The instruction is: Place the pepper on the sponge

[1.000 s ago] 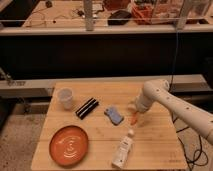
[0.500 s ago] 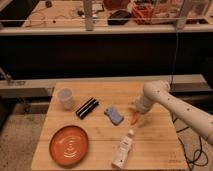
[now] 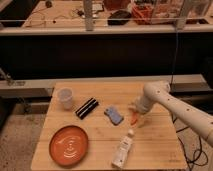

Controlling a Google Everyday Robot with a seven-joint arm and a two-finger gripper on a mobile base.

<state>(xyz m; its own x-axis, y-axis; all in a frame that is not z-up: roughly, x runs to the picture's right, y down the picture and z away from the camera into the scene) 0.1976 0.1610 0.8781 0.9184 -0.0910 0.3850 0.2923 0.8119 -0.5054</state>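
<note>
The pepper (image 3: 134, 119), slim and orange-red, lies on the wooden table (image 3: 160, 145) right of centre. The blue-grey sponge (image 3: 114, 115) rests flat a short way to its left, apart from it. My gripper (image 3: 136, 112), at the end of the white arm reaching in from the right, hangs just above the pepper's upper end. Its fingers point down, stand open, and partly hide that end. Nothing is lifted off the table.
A white cup (image 3: 65, 97) stands at the back left and a black striped block (image 3: 86, 107) lies beside it. An orange plate (image 3: 69, 145) sits front left. A white squeeze bottle (image 3: 122, 149) lies just in front of the pepper. A dark shelf rises behind the table.
</note>
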